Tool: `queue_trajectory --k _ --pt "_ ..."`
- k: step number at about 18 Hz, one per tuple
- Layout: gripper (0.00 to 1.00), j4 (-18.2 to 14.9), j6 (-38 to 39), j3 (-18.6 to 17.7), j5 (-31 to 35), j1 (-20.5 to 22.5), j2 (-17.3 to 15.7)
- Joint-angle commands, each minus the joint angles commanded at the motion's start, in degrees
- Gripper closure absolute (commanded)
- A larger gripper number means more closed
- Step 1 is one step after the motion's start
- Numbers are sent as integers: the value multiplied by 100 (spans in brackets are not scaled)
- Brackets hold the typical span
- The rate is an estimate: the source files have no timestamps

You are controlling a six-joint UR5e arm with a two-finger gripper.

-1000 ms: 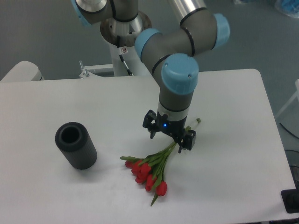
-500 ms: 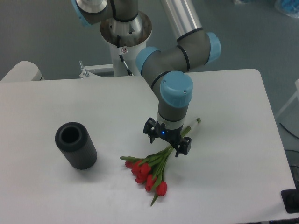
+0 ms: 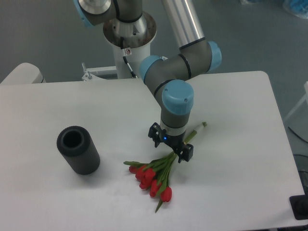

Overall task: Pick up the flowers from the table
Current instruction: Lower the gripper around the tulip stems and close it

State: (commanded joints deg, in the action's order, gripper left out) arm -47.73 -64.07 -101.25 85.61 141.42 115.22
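Note:
The flowers (image 3: 153, 177), red tulip buds with green leaves and thin green stems, lie flat on the white table (image 3: 240, 125), buds toward the front and stem ends (image 3: 198, 128) pointing back right. My gripper (image 3: 170, 146) hangs pointing straight down over the stems near the middle of the bunch, low over the table. Its two black fingers stand apart on either side of the stems, so it is open and holds nothing. The arm's body hides the stems right under the wrist.
A black hollow cylinder (image 3: 78, 149) lies on the left part of the table, its opening facing up and back. The arm's base column (image 3: 129, 33) stands behind the table's far edge. A dark object (image 3: 300, 207) sits off the front right corner.
The arm has come lower and shifted slightly left and back, bringing the open gripper closer down over the flower stems. The flowers and the cylinder have not moved.

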Motion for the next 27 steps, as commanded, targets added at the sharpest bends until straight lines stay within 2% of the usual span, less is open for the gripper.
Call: queue_trajectory --k 3,10,15,27 --pt "0 114 -26 -9 9 -44 158" --pt "0 176 -106 -97 509 -176 246" --pt "0 369 -44 -79 536 -264 343" --pt "1 413 62 -9 545 -352 457"
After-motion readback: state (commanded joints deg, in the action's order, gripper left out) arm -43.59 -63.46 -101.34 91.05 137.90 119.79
